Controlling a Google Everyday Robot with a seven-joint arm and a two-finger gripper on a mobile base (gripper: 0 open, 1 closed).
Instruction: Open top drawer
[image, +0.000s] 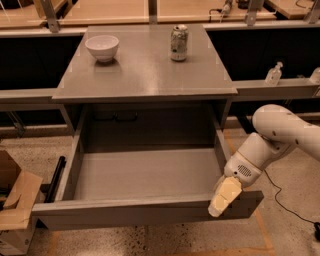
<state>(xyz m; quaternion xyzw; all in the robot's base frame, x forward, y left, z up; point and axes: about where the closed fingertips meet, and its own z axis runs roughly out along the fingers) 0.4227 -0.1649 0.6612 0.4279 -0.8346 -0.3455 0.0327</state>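
The drawer (145, 175) of the grey cabinet is pulled far out toward me, and its broad shallow grey tray shows bare inside. Its flat front panel (125, 212) runs along the bottom of the view. My gripper (223, 196) with cream-coloured fingers sits at the right end of the front panel, over its top edge. The white arm (280, 135) reaches in from the right. The cabinet's plain base is hidden under the open drawer.
A white bowl (102, 47) and a drink can (178, 43) stand on the cabinet top (145, 75). A cardboard box (15, 200) sits on the floor at the left. A clear bottle (274, 74) stands on the right ledge. A cable (285, 200) lies on the floor at the right.
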